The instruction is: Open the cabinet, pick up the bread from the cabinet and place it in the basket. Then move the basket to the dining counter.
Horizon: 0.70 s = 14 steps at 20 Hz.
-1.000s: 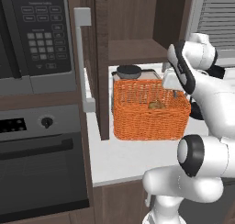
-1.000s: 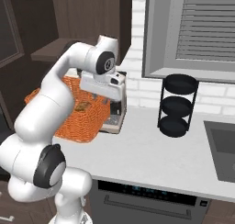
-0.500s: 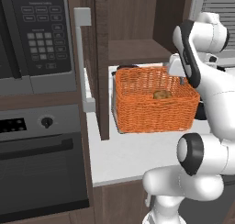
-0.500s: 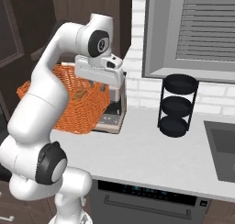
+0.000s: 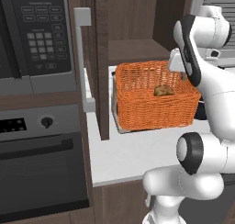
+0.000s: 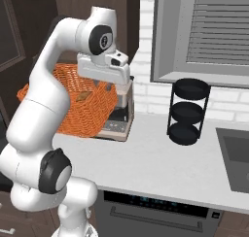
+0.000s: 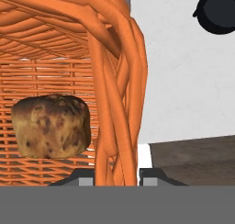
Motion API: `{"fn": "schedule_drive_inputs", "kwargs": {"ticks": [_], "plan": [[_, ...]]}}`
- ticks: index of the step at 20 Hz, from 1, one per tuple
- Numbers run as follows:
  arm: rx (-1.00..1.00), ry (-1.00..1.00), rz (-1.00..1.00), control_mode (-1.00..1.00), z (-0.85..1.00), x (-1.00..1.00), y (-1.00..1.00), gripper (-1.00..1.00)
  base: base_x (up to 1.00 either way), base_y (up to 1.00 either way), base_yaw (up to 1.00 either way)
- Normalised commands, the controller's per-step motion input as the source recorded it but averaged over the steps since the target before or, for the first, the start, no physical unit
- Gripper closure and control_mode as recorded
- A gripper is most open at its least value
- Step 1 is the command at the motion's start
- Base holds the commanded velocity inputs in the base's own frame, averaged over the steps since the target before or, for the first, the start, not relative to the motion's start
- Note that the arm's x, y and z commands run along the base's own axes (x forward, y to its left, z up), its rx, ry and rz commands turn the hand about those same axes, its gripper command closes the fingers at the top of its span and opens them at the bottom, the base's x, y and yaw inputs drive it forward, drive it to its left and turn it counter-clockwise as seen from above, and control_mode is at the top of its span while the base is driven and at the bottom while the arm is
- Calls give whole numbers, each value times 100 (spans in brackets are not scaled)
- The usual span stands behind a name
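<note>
While tilted, basket (image 5: 153, 101) runs left-right | bread (image 7: 50, 126) inside | gripper (image 7: 117, 175) pinches its rim

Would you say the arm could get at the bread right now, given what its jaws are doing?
Probably not. The gripper is shut on the basket wall, with the woven rim between its jaws, so it is occupied. The bread lies inside the basket beside that wall, uncovered; the arm would have to let go first.

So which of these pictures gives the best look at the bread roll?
The hand view: the bread sits close up inside the orange basket, its mottled brown crust plain. In the left base view it is a small golden lump in the basket. In the right base view just a sliver shows through the weave.
</note>
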Motion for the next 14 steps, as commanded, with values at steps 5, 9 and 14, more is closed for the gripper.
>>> {"fn": "schedule_drive_inputs", "kwargs": {"ticks": [5,9,14], "plan": [[0,0,0,-100,6,1,-4,100,0,0,0],[0,0,0,-100,0,0,-1,100,0,0,0],[0,0,0,-100,0,-2,0,100,0,0,0]]}}
